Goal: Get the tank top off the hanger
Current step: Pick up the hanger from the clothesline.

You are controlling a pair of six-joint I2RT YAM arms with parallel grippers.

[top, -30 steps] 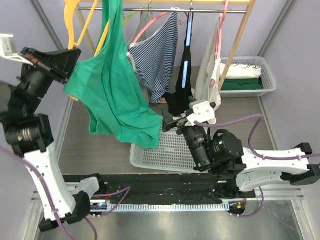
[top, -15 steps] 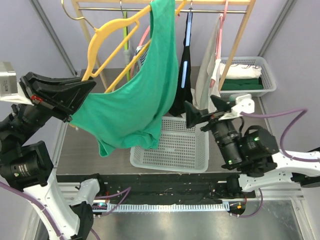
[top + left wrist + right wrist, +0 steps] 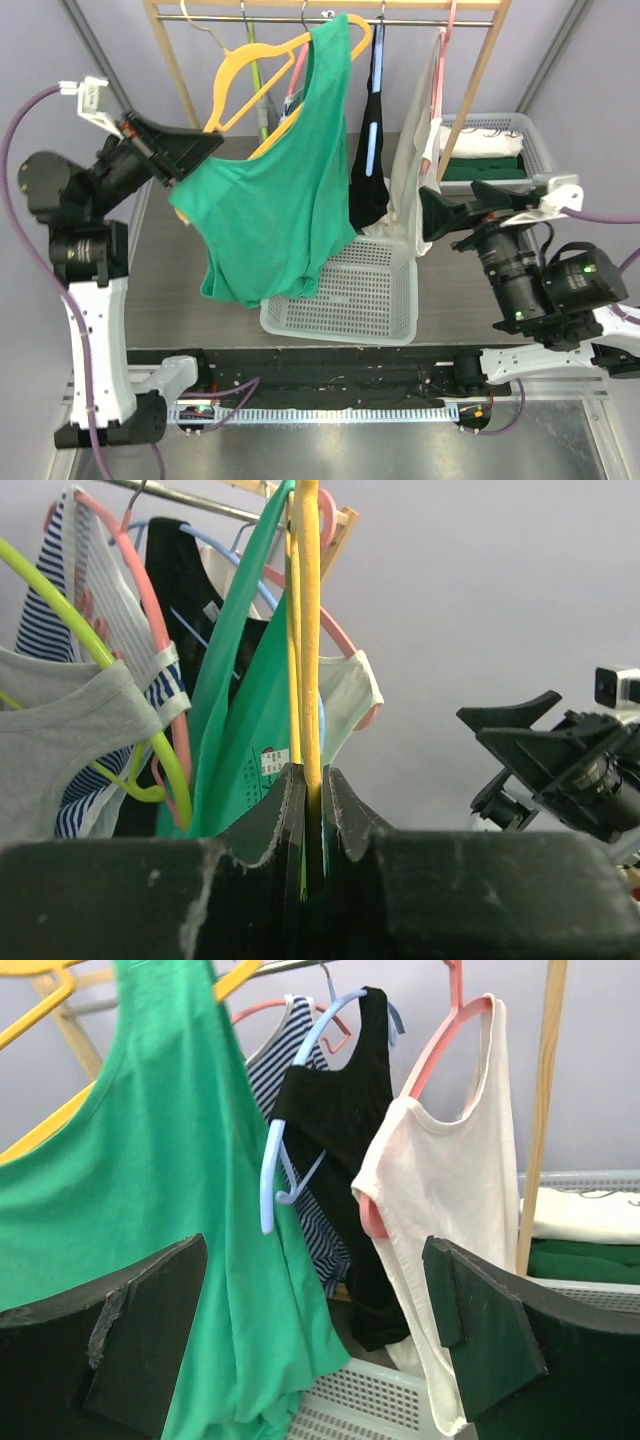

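Observation:
The green tank top (image 3: 275, 200) hangs on a yellow hanger (image 3: 268, 55) that is tilted in front of the rail. One strap is over the hanger's upper right end. My left gripper (image 3: 203, 150) is shut on the hanger's lower left arm at the top's other shoulder. In the left wrist view the yellow hanger (image 3: 311, 660) runs up from between the shut left gripper (image 3: 312, 780), with the green top (image 3: 245, 730) beside it. My right gripper (image 3: 432, 215) is open and empty, to the right of the top. In its wrist view the right gripper (image 3: 315, 1340) frames the black and white tops.
A white mesh basket (image 3: 385, 300) sits on the table below the top. The wooden rack (image 3: 478, 90) holds striped, black (image 3: 368, 190) and white (image 3: 425, 150) tops on hangers. Another basket (image 3: 535, 150) with folded clothes stands at the back right.
My left arm has swung the hanger and green top to the right. My right gripper has moved right, away from the top's hem, still open.

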